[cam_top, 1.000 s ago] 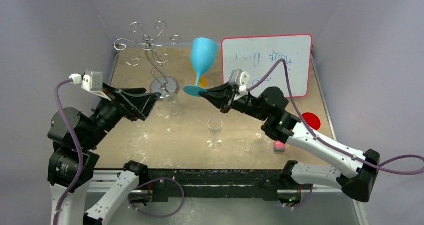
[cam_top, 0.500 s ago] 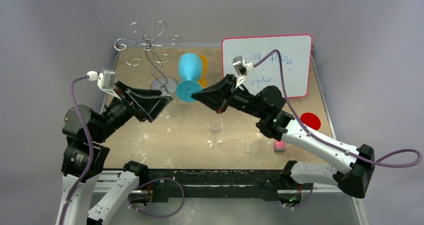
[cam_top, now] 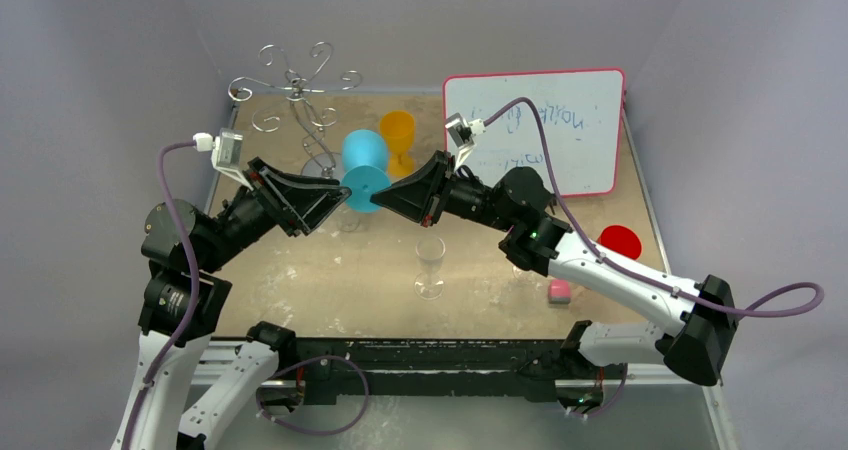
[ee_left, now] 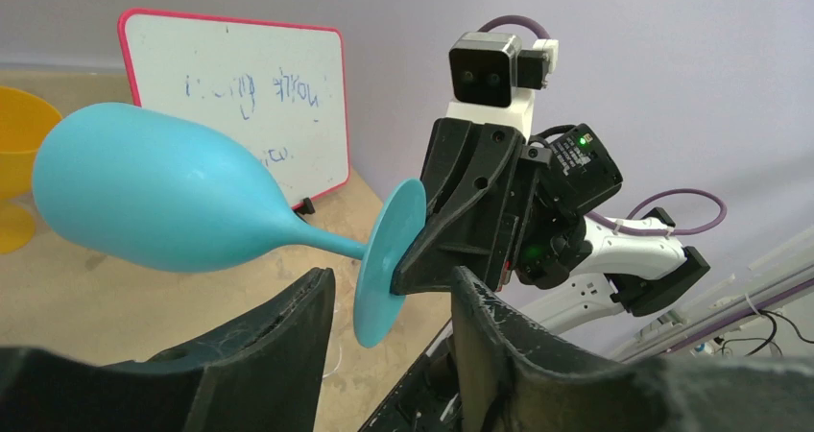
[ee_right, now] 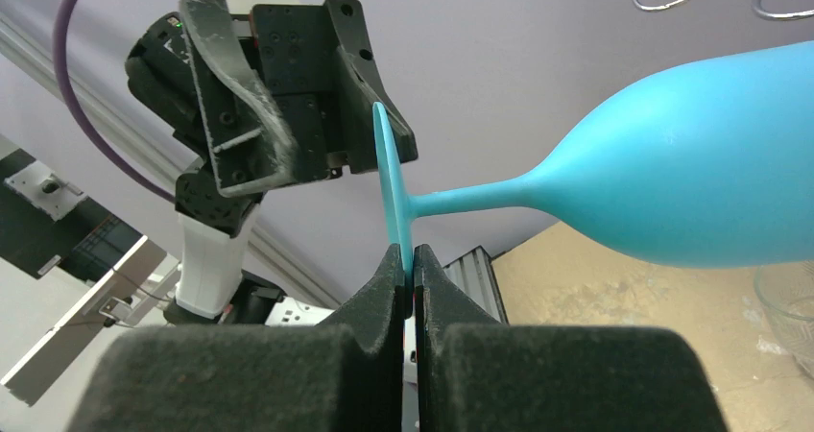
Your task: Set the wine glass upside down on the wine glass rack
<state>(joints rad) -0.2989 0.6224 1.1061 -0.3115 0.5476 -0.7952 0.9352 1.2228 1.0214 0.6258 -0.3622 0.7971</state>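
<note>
1. Right pincer [ee_right: 413,259]: the jaws are pressed together on the rim of the round foot of the turquoise plastic wine glass [ee_right: 691,182]. The glass is held clear of the table.
2. Glass attitude: the wine glass lies roughly on its side. Its stem runs away from the right pincer's tips and its bowl sits beyond them. It is not inverted yet.
3. Left pincer [ee_left: 392,283]: the jaws are spread, one on either side of the foot disc, directly facing the right pincer's tips. No contact with the foot is visible. This reads as a hand-over in preparation, not a completed one.
4. Silver wire tree-shaped wine glass rack [cam_top: 297,92], with curled arms and a round shiny base: it stands beyond the left pincer, farther from the arm bases. The bowl is near its stem but apart from it. No glass hangs on any arm.
5. Completed, as judged: the glass has been grasped and lifted.
6. Outstanding, as judged:
   - settle which pincer carries the glass;
   - turn the bowl downward;
   - seat the foot in a curled arm;
   - release.
7. Orange plastic goblet [cam_top: 398,130]: it stands beyond the right pincer's tips, untouched.
8. Clear stemmed glass [cam_top: 430,260]: it stands on the table below and behind both pincers, on the arm-base side.
</note>
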